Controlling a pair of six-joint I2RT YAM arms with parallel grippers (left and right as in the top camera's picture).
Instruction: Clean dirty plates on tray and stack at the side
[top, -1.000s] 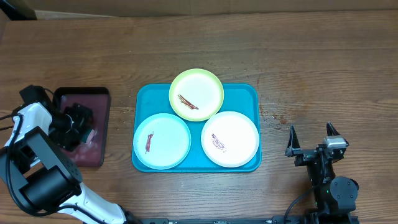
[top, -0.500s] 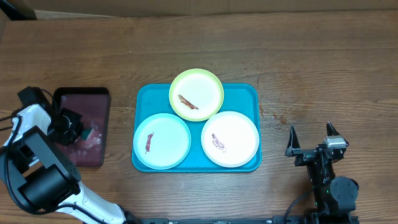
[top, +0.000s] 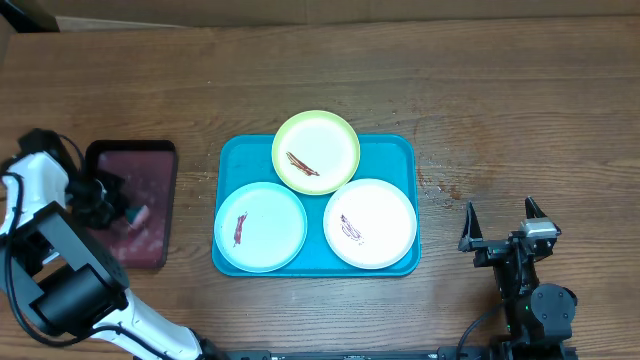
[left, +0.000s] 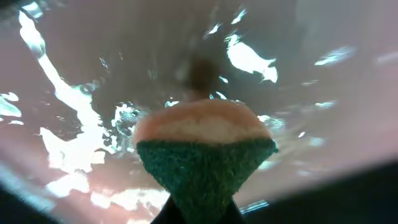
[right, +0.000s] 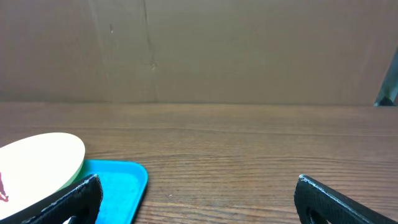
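**A:** Which step is it now?

**B:** I think the very first one. The left fingers (top: 112, 200) hold a sponge (left: 205, 155) over the small maroon tray (top: 150, 165), whose floor shines as if it is wet. So the sponge is probably being wetted. No plate is wiped yet: the green plate (top: 316, 151), the blue plate (top: 260, 227) and the white plate (top: 370, 223) all show a reddish-brown smear.

**A:** Where are the plates?

**B:** All three lie on the blue tray (top: 398, 152) in the middle of the bench (top: 500, 90). Green is at the far edge and hangs a little over the rim, blue is near left and white is near right. Nothing is stacked at the side.

**A:** And the right fingers (top: 467, 228)?

**B:** They are spread apart and empty, and they rest right of the tray, near its corner.

**A:** What does the next move need?

**B:** In my opinion, the left arm must lift the sponge and carry it right to the blue plate, which is the closest. The green scrub side sits by the fingers and the pale end points away from the wrist, so this end would meet the smear.

**A:** How does the tray lie?

**B:** Its long axis runs left to right, with a short side toward each arm. The plates are round, but the blue plate's smear runs almost straight away from the robot, so a stroke along this line seems sensible.
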